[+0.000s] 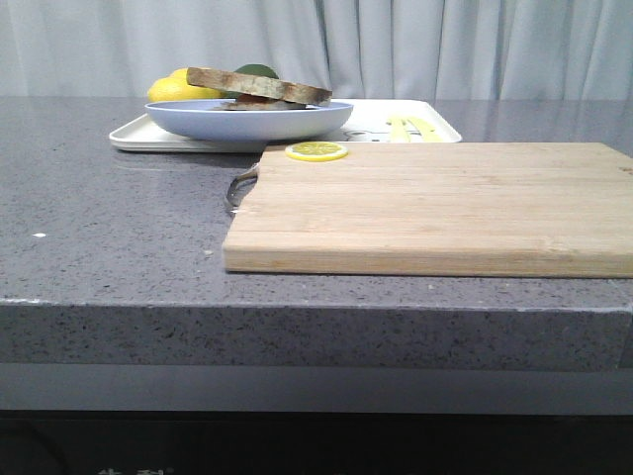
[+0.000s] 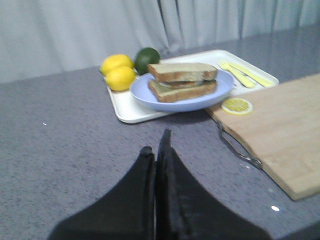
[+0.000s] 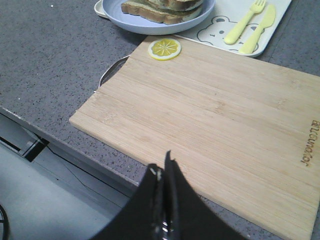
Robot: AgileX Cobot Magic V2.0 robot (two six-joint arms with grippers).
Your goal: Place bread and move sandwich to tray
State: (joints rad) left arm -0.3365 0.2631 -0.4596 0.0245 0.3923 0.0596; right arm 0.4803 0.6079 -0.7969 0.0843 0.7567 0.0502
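Pale curtains hung behind the grey speckled desk [image 1: 119, 228]. On it, the white tray [image 2: 125, 107] carried the pale blue plate [image 2: 145, 92] with the sandwich [image 2: 182, 80], its bread [image 2: 181, 71] stacked as the top slice. Two lemons [image 2: 117, 72] and a dark green fruit [image 2: 146, 59] sat beside the plate, with a yellow fork [image 3: 242, 22] and knife [image 3: 260, 25] at the tray's other end. A wooden cutting board [image 1: 445, 203] lay just beside the tray, a lemon slice [image 1: 316, 151] on its corner. The left gripper [image 2: 157, 150] and right gripper [image 3: 162, 172] both had their fingers pressed together, holding nothing, each apart from the tray.
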